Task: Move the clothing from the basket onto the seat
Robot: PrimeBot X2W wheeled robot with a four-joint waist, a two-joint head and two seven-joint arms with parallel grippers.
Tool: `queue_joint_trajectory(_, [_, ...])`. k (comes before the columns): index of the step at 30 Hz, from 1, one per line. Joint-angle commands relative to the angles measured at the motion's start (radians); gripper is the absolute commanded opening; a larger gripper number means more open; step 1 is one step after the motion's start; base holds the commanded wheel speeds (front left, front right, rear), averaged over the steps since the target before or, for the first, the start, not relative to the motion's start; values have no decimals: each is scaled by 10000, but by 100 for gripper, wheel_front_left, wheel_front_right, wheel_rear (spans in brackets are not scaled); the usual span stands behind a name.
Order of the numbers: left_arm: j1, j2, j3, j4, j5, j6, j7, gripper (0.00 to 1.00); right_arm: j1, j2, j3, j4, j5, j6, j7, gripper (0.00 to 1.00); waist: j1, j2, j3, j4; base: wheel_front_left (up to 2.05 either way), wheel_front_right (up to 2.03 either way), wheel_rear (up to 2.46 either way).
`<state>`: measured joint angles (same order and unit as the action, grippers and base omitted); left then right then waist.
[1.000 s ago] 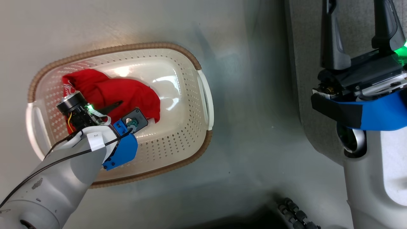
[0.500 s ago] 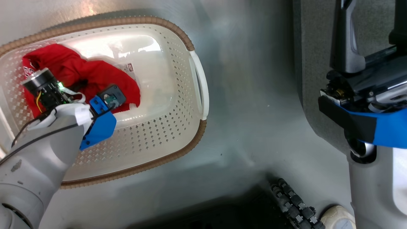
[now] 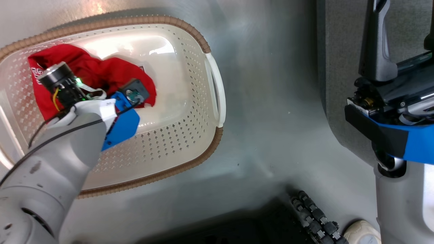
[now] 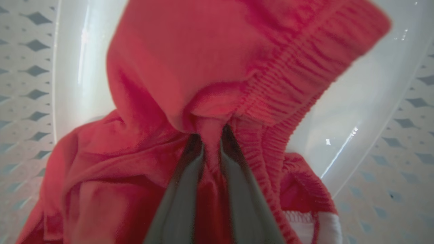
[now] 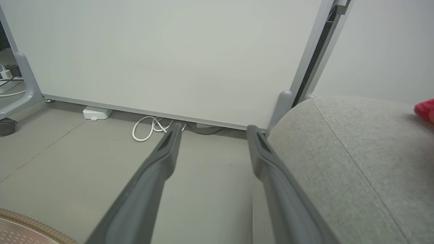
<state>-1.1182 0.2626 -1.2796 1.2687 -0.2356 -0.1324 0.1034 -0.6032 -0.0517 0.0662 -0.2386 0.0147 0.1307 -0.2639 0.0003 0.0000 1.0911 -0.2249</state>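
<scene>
Two left fingers [image 4: 183, 193] pinch red shorts [image 4: 190, 61] (bunched, inside the basket [image 3: 176, 142])

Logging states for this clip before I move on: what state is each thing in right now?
Clothing: bunched in the basket, one fold pinched by the left gripper.
Basket: upright on the floor, holding the clothing.
Left gripper: shut on the clothing.
Right gripper: open, empty.
Seat: a red scrap shows on it at the view's edge.
</scene>
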Motion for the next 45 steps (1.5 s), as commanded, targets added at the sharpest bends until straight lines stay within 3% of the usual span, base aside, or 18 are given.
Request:
queue_joint_trajectory(1, [104, -230, -31, 4, -29, 37, -95, 0, 11, 20, -56, 50, -61, 1, -9, 100, -3, 0, -212, 103, 0, 0, 0])
queue_joint_trajectory(10, [637, -354, -28, -167, -391, 37, -1147, 0, 173, 19, -203, 359, 64, 1, -9, 100, -3, 0, -1262, 389, 0, 0, 0])
queue_joint_trajectory(27, [1780, -1223, 652, -438, -2476, 37, -3521, 0, 1221, -87, -660, 1486, 52, 1, -9, 100, -3, 0, -4696, 1435, 0, 0, 0])
queue_joint_trajectory(33, [2087, -1142, 1236, -925, -3119, 37, -3699, 0, 1836, -161, -829, 1881, 114, 1, -9, 100, -3, 0, -5853, 1782, 0, 0, 0])
queue_joint_trajectory(45, [3015, -466, 3336, -3290, -3240, 292, -3698, 0, 2938, -175, -1012, 2511, 314, 3, -9, 100, -3, 0, -7860, 2197, 0, 0, 0])
